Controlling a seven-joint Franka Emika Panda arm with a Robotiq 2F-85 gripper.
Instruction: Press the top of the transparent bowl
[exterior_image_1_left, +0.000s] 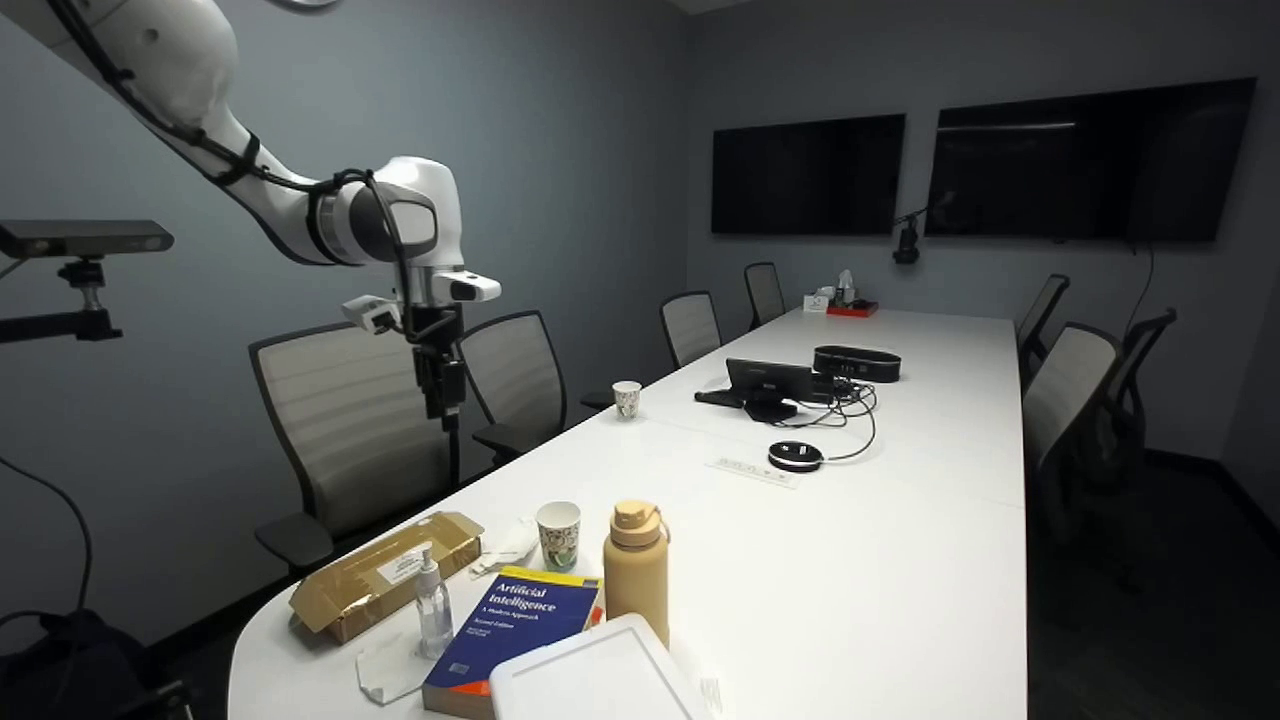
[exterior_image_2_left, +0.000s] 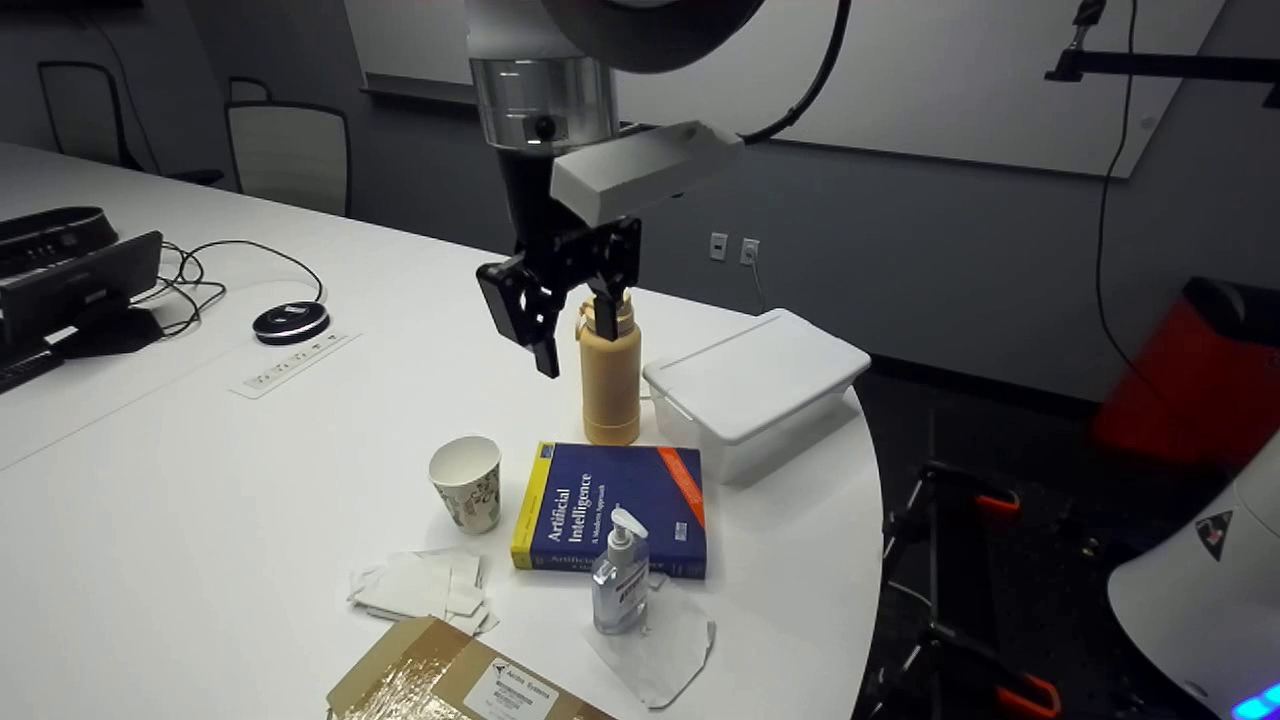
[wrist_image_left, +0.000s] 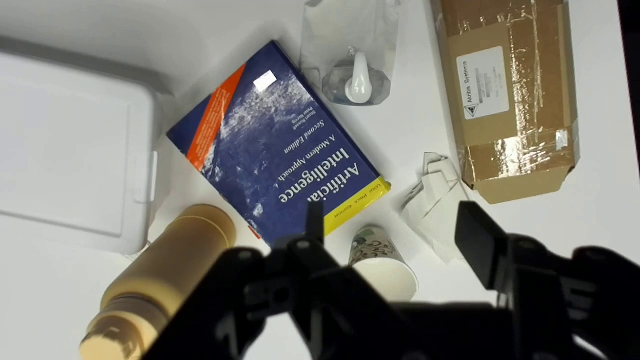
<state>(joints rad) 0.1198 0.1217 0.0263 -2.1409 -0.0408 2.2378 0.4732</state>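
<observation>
No see-through bowl of tan-yellowish look shows; the oblong tan thing is an opaque, taped cardboard box (exterior_image_1_left: 390, 572), also in the wrist view (wrist_image_left: 500, 100). A clear pump bottle (exterior_image_2_left: 620, 590) with a white pump top stands upright beside the blue book (exterior_image_2_left: 610, 500); the wrist view shows its pump top from above (wrist_image_left: 359, 87). A see-through box with a white lid (exterior_image_2_left: 757, 372) stands behind the book and is partly cut off in the wrist view (wrist_image_left: 70, 150). My gripper (wrist_image_left: 390, 220) is open and empty, pointing down, well above the table (exterior_image_2_left: 578, 345).
A tan bottle (exterior_image_2_left: 611, 385) stands upright near the lidded box. A paper cup (wrist_image_left: 382, 270) appears below my fingers in the wrist view. Crumpled paper (exterior_image_2_left: 420, 585) lies near the cardboard box. Another cup (exterior_image_1_left: 627, 400), a phone (exterior_image_1_left: 770, 385) and cables are farther along the table.
</observation>
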